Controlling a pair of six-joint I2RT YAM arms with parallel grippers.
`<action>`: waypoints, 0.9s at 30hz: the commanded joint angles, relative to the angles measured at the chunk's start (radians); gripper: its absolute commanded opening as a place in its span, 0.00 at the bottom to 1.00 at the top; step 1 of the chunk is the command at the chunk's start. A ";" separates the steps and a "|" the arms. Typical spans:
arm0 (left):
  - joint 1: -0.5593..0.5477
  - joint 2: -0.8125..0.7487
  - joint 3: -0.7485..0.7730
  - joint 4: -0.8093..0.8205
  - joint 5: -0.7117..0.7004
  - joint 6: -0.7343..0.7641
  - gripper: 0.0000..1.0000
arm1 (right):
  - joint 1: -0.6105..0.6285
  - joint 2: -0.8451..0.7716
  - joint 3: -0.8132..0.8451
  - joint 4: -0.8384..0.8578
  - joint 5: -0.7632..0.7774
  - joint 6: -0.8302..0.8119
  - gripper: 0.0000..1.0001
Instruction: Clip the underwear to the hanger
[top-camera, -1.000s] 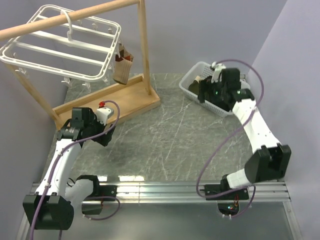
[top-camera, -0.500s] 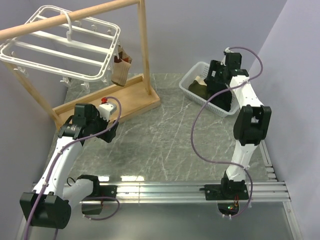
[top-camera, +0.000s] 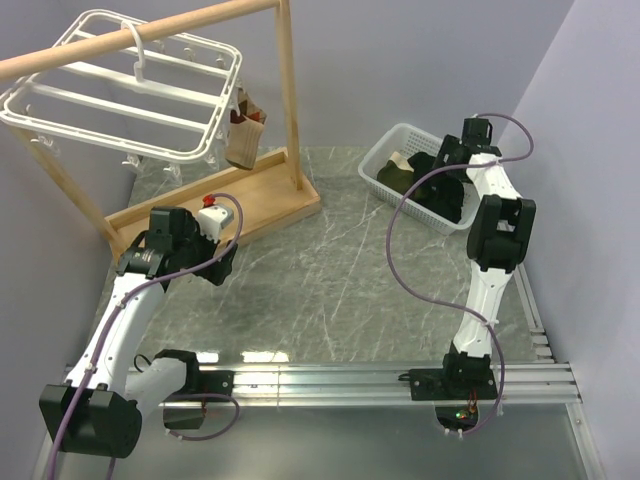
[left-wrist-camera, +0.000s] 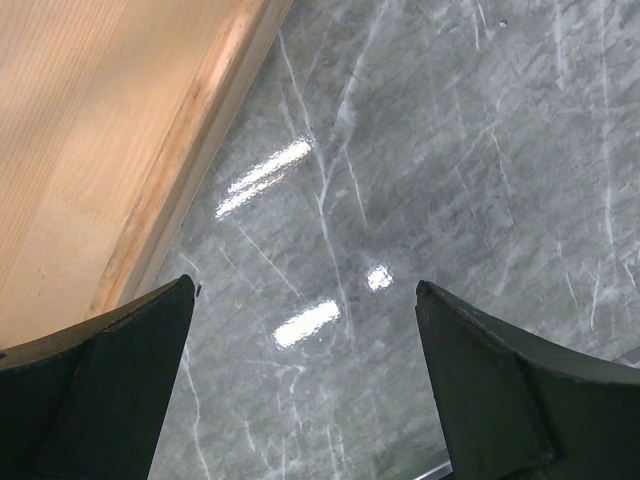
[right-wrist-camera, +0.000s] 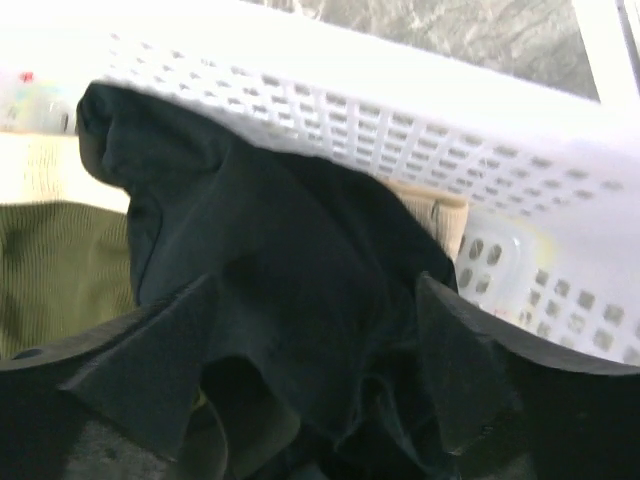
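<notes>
While your left gripper (left-wrist-camera: 305, 290) has hardly stirred over the last second, your right arm has lowered its elbow and reached forward and down. That has carried the right gripper (right-wrist-camera: 315, 285) round toward the far edge of the basket (top-camera: 375, 165), so the tool now points back down into it. Its fingers (right-wrist-camera: 150, 380) stand apart, closed on nothing. The underwear (right-wrist-camera: 200, 170) lies bunched straight ahead of them, a dark fold rising in the gap between the two fingers and more of it running past the tips to the basket's mesh wall. Beside the left finger sits the olive cloth (right-wrist-camera: 50, 270). Beyond the right finger a strip of tan cloth (right-wrist-camera: 432, 212) shows against the wall.

Judging by that, the swing has lined the tool up on the right garment, but the grasp is not yet made. You would want to press down and close on black fabric only, since the olive cloth looks close enough to be caught too.

Your left gripper also stands open, with nothing between its fingers but bare table (left-wrist-camera: 450, 150), and the stand's wooden base (left-wrist-camera: 100, 130) lies just off its left finger. The hanger (top-camera: 120, 100) hangs from the wooden pole (top-camera: 150, 30) above and beyond that tool, well apart from the underwear, so the carry and the clipping are both still to come.
</notes>
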 joint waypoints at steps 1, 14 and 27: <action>-0.006 -0.002 0.020 0.013 -0.016 -0.009 0.99 | -0.004 0.024 0.083 0.010 0.015 0.007 0.84; -0.006 0.012 0.060 0.010 -0.016 -0.034 0.99 | -0.008 -0.246 -0.090 -0.014 -0.177 0.029 0.00; -0.007 0.021 0.112 -0.005 0.058 -0.052 0.99 | -0.005 -0.703 -0.343 0.023 -0.387 0.033 0.00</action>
